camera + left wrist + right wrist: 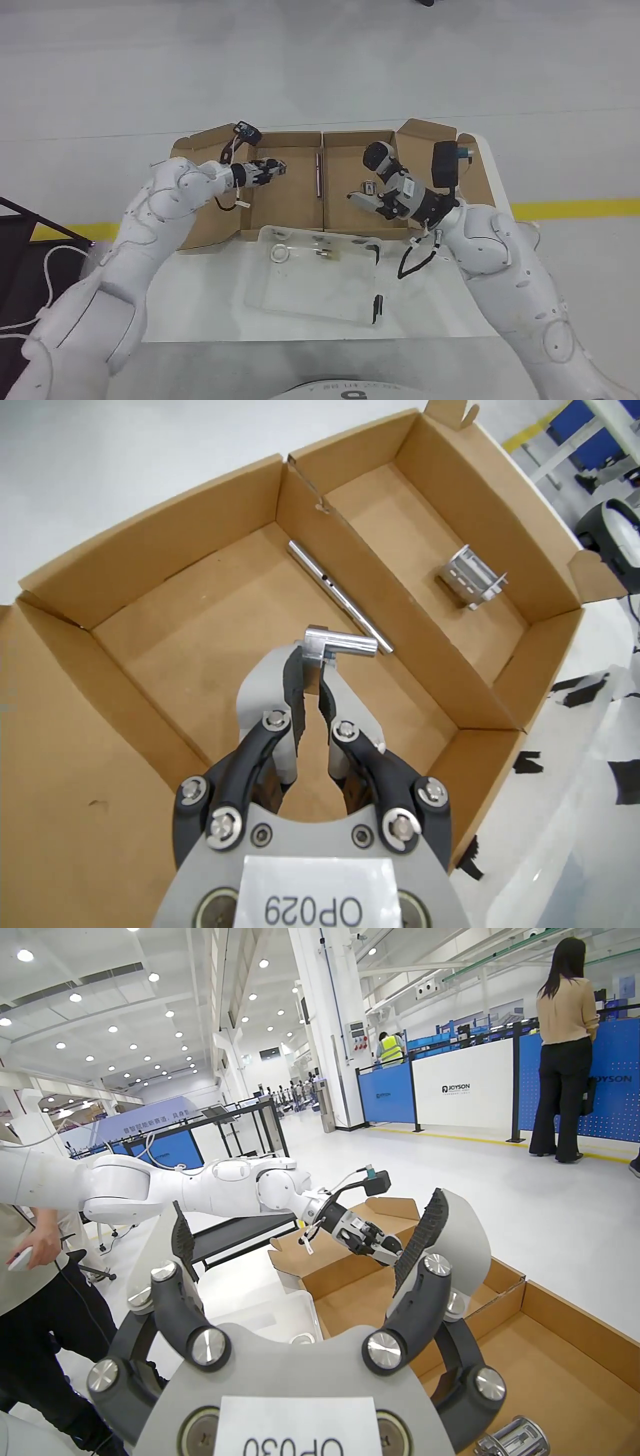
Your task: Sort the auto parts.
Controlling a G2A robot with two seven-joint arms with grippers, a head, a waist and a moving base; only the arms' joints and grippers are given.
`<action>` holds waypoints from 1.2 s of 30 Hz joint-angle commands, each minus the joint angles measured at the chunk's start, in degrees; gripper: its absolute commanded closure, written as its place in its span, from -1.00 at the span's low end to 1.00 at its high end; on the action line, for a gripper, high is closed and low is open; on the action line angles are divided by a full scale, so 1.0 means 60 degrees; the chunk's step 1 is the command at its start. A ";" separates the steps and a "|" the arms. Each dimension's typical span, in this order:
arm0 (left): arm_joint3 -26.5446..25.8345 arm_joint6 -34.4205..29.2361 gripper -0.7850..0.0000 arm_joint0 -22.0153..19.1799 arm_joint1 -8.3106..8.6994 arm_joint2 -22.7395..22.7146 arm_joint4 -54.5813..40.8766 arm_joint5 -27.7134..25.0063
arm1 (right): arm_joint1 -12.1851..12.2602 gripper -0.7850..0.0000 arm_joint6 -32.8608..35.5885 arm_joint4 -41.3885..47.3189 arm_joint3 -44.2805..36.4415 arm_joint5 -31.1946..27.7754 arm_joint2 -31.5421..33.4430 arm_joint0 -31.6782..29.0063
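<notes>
The left claw (312, 660) pinches a small metal pin (340, 646) by its blocky end, over the left box (150, 550) and well above its floor, to the left of the long rod (340, 595). Best to lower it near the cardboard floor beside the rod and then open gently. The hold looks slight, though the pads hide the contact. The right claw (364, 194) hangs wide open above the right box (540, 550).

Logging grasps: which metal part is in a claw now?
The short stubby cylinder, pinched in the left claw. The long rod and the slotted bracket lie free, nothing gripping them.
</notes>
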 commanded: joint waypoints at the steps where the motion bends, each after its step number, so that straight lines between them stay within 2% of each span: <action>1: 0.0452 0.0104 1.00 -0.0173 -0.0221 0.0243 0.0020 0.0122 | 0.0000 -1.00 0.0000 0.0000 0.0000 0.0000 0.0000 0.0000; 7: 0.1711 0.0171 0.98 -0.0582 -0.0718 0.0619 -0.0088 0.0126 | 0.0000 -1.00 0.0000 0.0000 0.0000 0.0000 0.0000 0.0000; 9: 0.2038 0.0128 0.90 -0.0704 -0.0849 0.0688 -0.0139 0.0021 | 0.0000 -1.00 0.0000 0.0000 0.0000 0.0000 0.0000 0.0000; 10: 0.2169 0.0071 0.78 -0.0769 -0.0906 0.0745 -0.0077 -0.0031 | 0.0000 -1.00 0.0000 0.0000 0.0000 0.0000 0.0000 0.0000; 11: 0.2284 0.0021 0.62 -0.0821 -0.0959 0.0792 -0.0031 -0.0080 | 0.0000 -1.00 0.0000 0.0000 0.0000 0.0000 0.0000 0.0000; 14: 0.2520 -0.0114 -0.09 -0.0954 -0.1096 0.0889 0.0040 -0.0233 | 0.0000 -1.00 0.0000 0.0000 0.0000 0.0000 0.0000 0.0000; 15: 0.2576 -0.0093 -1.00 -0.0987 -0.1135 0.0906 0.0064 -0.0230 | 0.0000 -1.00 0.0000 0.0000 0.0000 0.0000 0.0000 0.0000; 21: 0.2702 0.0255 -1.00 -0.1143 -0.1272 0.0860 0.0077 -0.0361 | 0.0000 -1.00 0.0000 0.0000 0.0000 0.0000 0.0000 0.0000; 33: 0.2694 0.0295 -1.00 -0.1148 -0.1273 0.0844 0.0057 -0.0396 | 0.0000 -1.00 0.0000 0.0000 0.0000 0.0000 0.0000 0.0000; 36: 0.2440 0.0653 -1.00 -0.0972 -0.1186 0.0603 -0.0236 -0.0570 | 0.0000 -1.00 0.0000 0.0000 0.0000 0.0000 0.0000 0.0000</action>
